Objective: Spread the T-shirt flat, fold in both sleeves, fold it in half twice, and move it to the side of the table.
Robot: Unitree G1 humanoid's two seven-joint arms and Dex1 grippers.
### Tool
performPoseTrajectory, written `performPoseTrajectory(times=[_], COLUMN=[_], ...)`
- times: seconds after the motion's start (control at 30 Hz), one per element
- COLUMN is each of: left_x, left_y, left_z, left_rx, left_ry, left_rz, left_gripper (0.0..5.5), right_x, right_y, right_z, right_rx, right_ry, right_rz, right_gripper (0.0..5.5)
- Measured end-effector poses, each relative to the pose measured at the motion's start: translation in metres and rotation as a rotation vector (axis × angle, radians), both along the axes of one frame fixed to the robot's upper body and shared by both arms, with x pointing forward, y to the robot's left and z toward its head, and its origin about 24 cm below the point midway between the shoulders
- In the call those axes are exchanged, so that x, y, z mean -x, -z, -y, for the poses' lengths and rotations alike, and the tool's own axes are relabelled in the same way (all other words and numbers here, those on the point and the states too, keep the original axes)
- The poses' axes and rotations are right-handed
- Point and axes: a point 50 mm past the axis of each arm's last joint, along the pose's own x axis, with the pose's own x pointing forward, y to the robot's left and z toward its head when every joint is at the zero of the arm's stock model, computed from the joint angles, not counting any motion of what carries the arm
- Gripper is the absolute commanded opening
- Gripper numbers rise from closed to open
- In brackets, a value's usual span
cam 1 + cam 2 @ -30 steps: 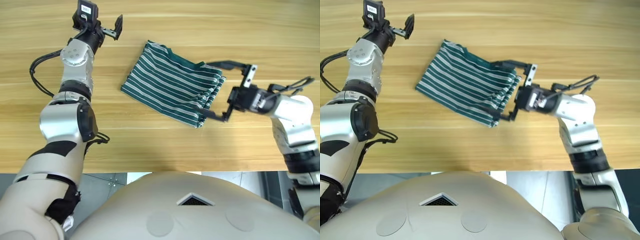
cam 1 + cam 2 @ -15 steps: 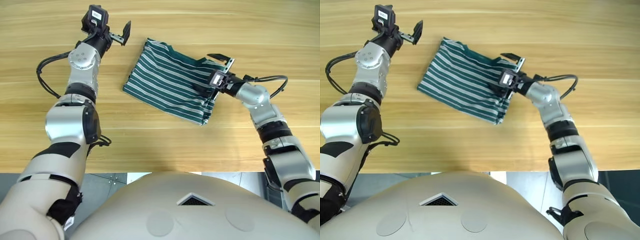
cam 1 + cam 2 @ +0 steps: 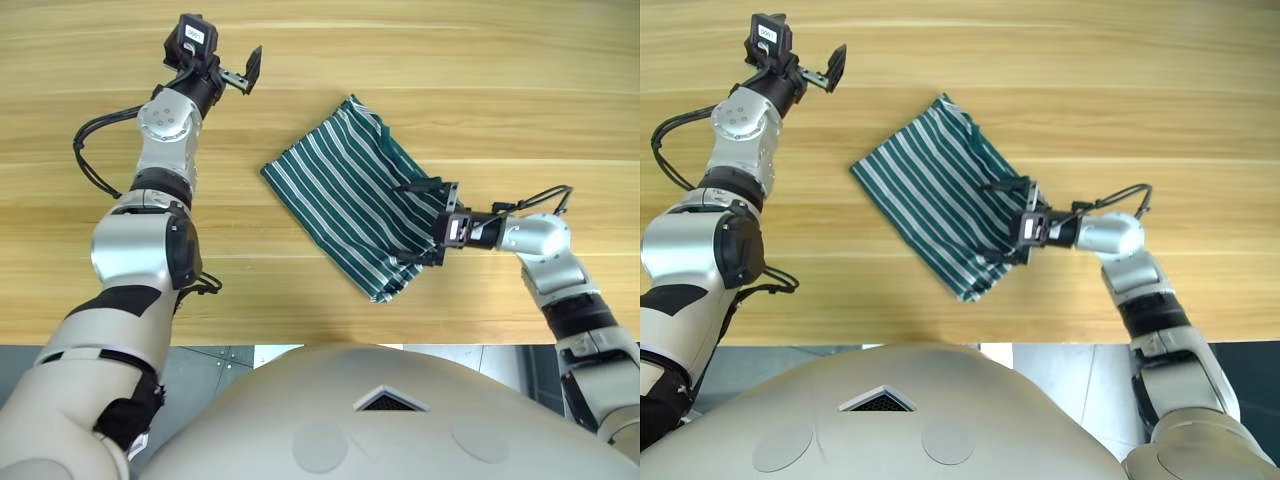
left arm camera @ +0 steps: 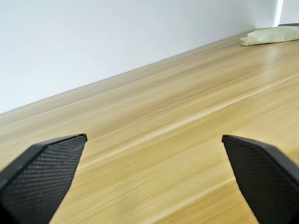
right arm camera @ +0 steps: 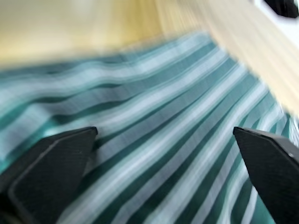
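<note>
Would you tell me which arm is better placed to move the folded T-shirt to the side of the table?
Likely right: the right gripper is open at the T-shirt's edge, over the cloth; the left gripper, also open, is well apart from it.

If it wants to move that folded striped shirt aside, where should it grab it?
Probably the layered edge of the shirt by the right gripper, coming in low from the robot's right. The shirt lies flat in stacked folds, so the open fingers could close across that edge and catch every layer.
</note>
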Motion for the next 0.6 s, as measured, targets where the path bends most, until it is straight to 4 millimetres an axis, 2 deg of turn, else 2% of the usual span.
performPoseTrajectory(times=[0.07, 0.13, 0.27, 0.37, 0.47, 0.6], left_x=[0.0, 0.0, 0.0, 0.0, 0.0, 0.0], left_y=[0.0, 0.0, 0.0, 0.0, 0.0, 0.0], left_z=[0.0, -0.001, -0.001, 0.0, 0.001, 0.005], left_rx=[-0.001, -0.003, -0.005, -0.013, -0.019, -0.038], left_ry=[0.0, -0.002, -0.002, 0.004, 0.01, 0.035], left_rz=[0.0, 0.001, 0.001, 0.0, -0.002, 0.007], left_gripper=[5.37, 5.37, 5.37, 5.37, 5.37, 5.37], right_x=[0.017, 0.023, -0.004, -0.028, -0.037, -0.034], right_y=[-0.027, -0.038, -0.032, -0.021, -0.01, -0.005], right_z=[-0.016, -0.02, 0.003, 0.028, 0.048, 0.075], right_rx=[-0.129, -0.167, -0.076, 0.078, 0.182, 0.244], right_ry=[-0.135, -0.178, 0.036, 0.241, 0.361, 0.455], right_rz=[0.019, 0.018, 0.041, 0.098, 0.11, 0.1], right_gripper=[5.4, 5.4, 5.4, 5.4, 5.4, 5.4])
